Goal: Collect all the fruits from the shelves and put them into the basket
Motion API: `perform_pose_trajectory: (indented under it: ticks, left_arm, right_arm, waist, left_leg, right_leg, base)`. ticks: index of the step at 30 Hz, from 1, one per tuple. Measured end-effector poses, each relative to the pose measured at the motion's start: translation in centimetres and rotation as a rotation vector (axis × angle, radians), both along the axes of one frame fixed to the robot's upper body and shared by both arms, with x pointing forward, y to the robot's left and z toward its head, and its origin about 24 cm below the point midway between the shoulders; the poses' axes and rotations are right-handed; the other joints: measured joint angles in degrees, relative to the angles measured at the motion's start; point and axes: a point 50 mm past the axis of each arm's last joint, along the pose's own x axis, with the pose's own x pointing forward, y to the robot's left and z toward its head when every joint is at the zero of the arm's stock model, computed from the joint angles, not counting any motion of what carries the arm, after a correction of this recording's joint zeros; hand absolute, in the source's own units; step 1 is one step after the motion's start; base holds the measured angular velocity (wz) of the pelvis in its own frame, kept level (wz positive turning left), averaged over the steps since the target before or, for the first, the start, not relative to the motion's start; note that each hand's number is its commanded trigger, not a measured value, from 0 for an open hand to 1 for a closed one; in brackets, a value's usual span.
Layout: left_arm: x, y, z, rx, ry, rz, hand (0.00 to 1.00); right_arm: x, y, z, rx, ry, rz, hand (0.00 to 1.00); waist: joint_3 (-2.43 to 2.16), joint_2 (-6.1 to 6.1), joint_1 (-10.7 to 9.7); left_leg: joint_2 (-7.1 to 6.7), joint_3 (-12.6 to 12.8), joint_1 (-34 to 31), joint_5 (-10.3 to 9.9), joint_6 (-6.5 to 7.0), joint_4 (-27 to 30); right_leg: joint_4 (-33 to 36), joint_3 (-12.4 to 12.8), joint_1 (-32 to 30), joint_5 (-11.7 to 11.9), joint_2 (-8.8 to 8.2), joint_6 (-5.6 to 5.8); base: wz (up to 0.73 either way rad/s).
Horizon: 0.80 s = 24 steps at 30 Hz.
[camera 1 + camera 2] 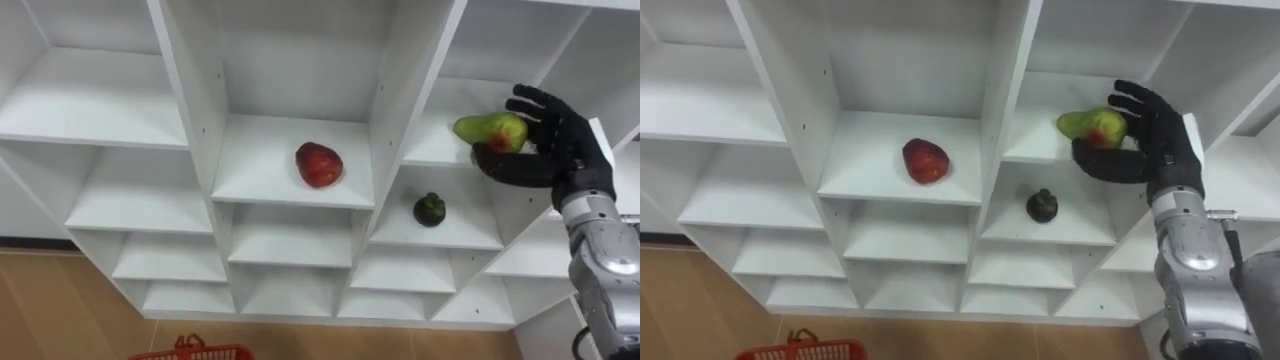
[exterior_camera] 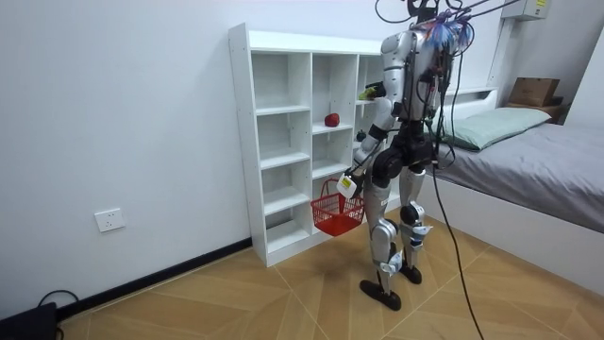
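My right hand (image 1: 556,152) reaches into the upper right compartment of the white closet (image 1: 195,110), its fingers still open round a green pear (image 1: 490,128) with a red blush, just above the shelf board. A red apple (image 1: 318,164) lies on the middle shelf, and a small dark round fruit (image 1: 430,209) sits one shelf lower to the right. In the room view my left hand (image 2: 347,179) hangs low by my side, holding the handle of a red basket (image 2: 337,215); the basket's rim (image 1: 190,351) peeks in at the bottom edge of the left eye view.
I stand right in front of the closet (image 2: 274,142), which stands against the wall. A bed (image 2: 528,151) lies close behind me on the room view's right. Wooden floor (image 2: 236,302) stretches towards the room view's left.
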Motion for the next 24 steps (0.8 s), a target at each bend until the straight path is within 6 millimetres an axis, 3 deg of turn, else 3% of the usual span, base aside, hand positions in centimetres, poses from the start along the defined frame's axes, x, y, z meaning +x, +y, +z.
perform_pose_trajectory:
  ticks: [22, 24]
  left_arm:
    - [0.74, 0.06, 0.06, 0.005, 0.0, -0.011, 1.0]
    - [0.74, 0.08, 0.06, 0.008, 0.001, -0.01, 1.0]
  right_arm:
    - [0.48, 0.48, -0.03, -0.08, 0.025, 0.028, 1.0]
    - [0.4, 0.67, 0.25, -0.086, 0.013, 0.039, 1.0]
  waist:
    - [-0.05, -0.01, 0.1]
    - [-0.31, 0.33, 0.0]
  left_leg:
    - [-0.08, -0.5, -0.2, 0.0, 0.0, 0.0]
    - [-0.08, -0.4, -0.4, 0.0, 0.0, 0.0]
  right_leg:
    - [0.1, 0.0, -0.1, 0.0, -0.01, -0.01]
    - [0.3, 0.0, -0.6, 0.0, -0.02, -0.01]
  base:
    - [0.0]
    - [-0.02]
